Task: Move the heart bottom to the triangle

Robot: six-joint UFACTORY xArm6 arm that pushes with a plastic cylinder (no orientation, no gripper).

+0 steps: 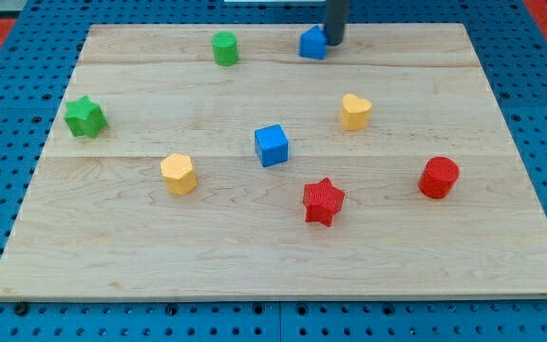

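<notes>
At the view's top, just right of centre, the dark rod comes straight down from above, upright, only its lower part in frame. My tip [334, 44] sits on the wooden board [141, 275] right against the right side of a blue block [312, 43], touching it or nearly so; the rod covers part of that block, shape looks triangular but hard to be sure. No pincer on this arm, just the rod, so nothing to spread or pinch.

Block count, eight total:
- blue: two, the one at the tip plus a blue cube [272, 145] near board centre
- yellow: two, a yellow heart [355, 111] right of centre and a yellow hexagon-like block [179, 174] left of centre
- green: two, a green cylinder-ish block [224, 47] at the top, well left of the tip, and a green star [84, 116] near the left edge
- red: two, a red star [323, 200] below centre and a red round block [439, 178] toward the right

Yellow heart lies below the tip and slightly to its right, apart from it, not touching any block. All blocks stand separate from each other.

Board rests on a blue pegboard surface [8, 57]. No readable writing, labels or brands anywhere.
</notes>
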